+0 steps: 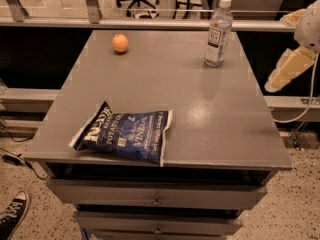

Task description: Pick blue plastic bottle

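The blue plastic bottle (218, 32) stands upright near the far right corner of the grey table (210, 114). It is clear, with a white cap and a dark blue-and-white label. My gripper (287, 70) hangs off the table's right side, beyond the edge. It is right of the bottle, a little nearer to me, and well apart from it. It holds nothing that I can see.
A flat dark blue chip bag (125, 132) lies near the table's front edge. An orange (120, 43) sits at the far left. Drawers (157, 199) are below the tabletop. A rail (150, 23) runs behind the table. A shoe (12, 216) is on the floor at lower left.
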Tool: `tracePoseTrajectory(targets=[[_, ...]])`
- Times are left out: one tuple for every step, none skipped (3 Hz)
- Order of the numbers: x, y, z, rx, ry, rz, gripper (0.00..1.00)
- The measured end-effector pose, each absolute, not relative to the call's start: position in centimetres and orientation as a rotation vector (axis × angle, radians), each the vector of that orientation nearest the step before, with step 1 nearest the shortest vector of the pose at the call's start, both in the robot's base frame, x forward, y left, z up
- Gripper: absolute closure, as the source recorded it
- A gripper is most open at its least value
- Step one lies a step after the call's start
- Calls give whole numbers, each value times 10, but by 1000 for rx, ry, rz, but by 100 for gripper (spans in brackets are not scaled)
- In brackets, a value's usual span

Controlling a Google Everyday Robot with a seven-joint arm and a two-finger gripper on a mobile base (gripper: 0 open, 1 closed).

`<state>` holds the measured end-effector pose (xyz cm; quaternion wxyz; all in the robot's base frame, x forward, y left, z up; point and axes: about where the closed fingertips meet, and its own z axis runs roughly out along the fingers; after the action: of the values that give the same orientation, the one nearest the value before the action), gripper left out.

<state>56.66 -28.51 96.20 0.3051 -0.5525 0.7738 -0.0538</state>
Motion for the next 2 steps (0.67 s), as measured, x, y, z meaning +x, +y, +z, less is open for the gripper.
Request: tracePoseTrajectory(targets=[[628,-291,953,-1341,1972,-48,0],[693,-274,944,-1187,1892,86,0]])
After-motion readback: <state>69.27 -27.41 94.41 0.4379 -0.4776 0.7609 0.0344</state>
